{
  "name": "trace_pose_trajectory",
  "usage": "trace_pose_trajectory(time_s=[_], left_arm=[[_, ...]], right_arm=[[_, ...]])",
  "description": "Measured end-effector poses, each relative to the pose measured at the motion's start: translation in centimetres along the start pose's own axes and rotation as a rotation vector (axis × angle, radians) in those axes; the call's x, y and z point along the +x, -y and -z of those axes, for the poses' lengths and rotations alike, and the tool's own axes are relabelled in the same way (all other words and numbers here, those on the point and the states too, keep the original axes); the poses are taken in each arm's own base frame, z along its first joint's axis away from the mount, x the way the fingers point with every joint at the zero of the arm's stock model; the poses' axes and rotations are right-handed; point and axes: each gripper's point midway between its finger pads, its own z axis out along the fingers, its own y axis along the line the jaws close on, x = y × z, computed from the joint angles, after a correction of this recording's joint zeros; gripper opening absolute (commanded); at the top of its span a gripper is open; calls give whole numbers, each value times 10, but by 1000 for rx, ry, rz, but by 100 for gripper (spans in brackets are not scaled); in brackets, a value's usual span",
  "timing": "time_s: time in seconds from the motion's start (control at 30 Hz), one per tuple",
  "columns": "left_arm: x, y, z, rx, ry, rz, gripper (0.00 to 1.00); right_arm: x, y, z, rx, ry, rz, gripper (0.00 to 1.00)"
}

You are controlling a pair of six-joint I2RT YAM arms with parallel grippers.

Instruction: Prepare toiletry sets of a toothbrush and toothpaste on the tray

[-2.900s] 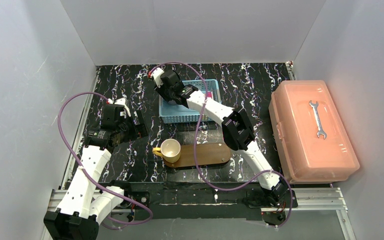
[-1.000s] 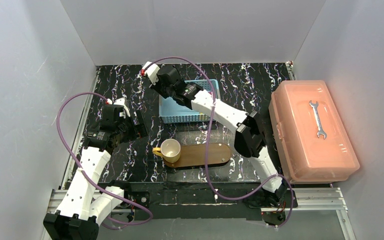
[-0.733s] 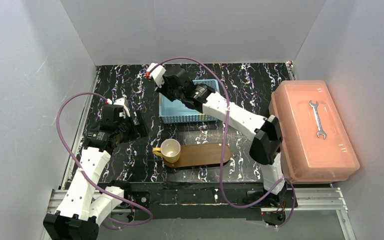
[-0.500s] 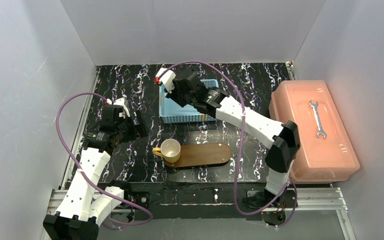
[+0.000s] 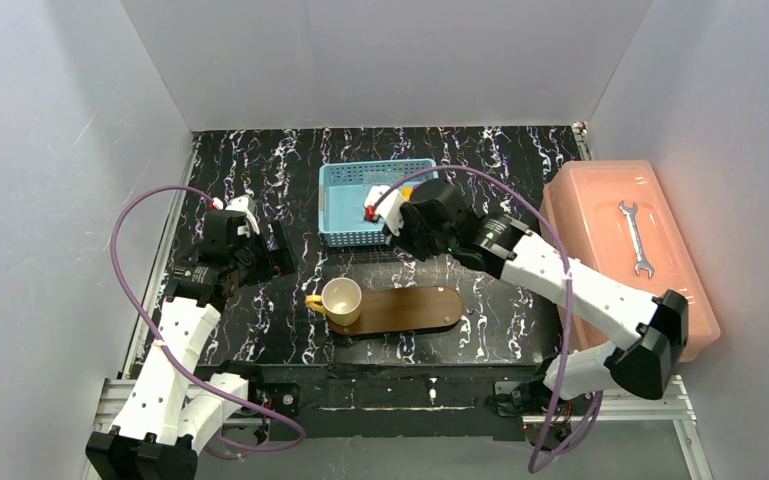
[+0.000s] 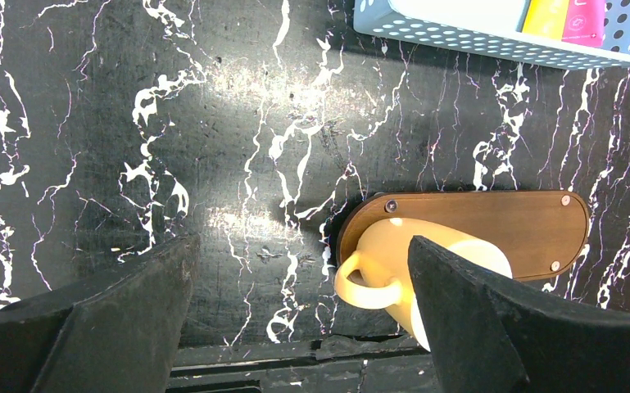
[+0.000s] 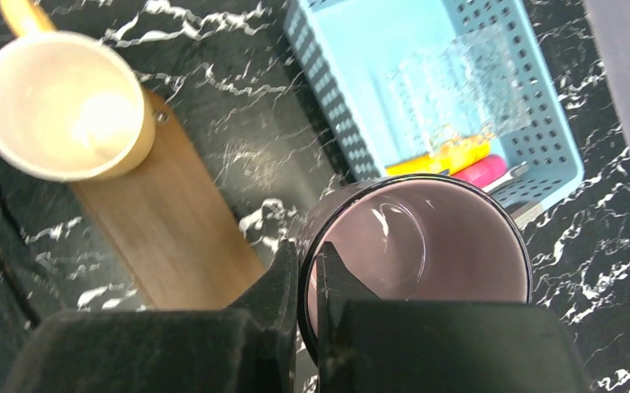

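Observation:
My right gripper is shut on the rim of a dark purple cup, held in the air just in front of the blue basket and behind the tray. The brown wooden tray carries a yellow mug on its left end. A yellow toothpaste and a pink toothpaste lie in the basket. Beside them shows a thin pale end, perhaps a toothbrush. My left gripper hangs open over bare table left of the tray, holding nothing.
A large salmon-pink box with a wrench on its lid stands at the right. Crumpled clear wrapping lies in the basket. White walls close in the back and both sides.
My right arm has swung with the cup from the basket's back-left corner to its near right side, closer to the tray. The left arm has stayed still.

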Motion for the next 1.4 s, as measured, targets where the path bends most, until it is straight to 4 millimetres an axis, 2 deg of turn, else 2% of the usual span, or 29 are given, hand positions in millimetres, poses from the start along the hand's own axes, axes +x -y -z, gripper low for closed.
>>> trace_pose_trajectory(time_s=[0.3,0.5,0.73,1.2,1.4], left_arm=[[0,0,1,0,1,0,98],[1,0,1,0,-1,0,98],[1,0,1,0,-2,0,98],[1,1,3,9,3,0,98],[1,1,3,11,3,0,98]], right_arm=[[54,-36,24,-120,-66,17,1],[89,-54,25,-176,-121,30,1],[116,-66,23,-213,-167,66,1],[147,-77,16,-233,-209,73,1],[143,-76,17,-220,-189,67,1]])
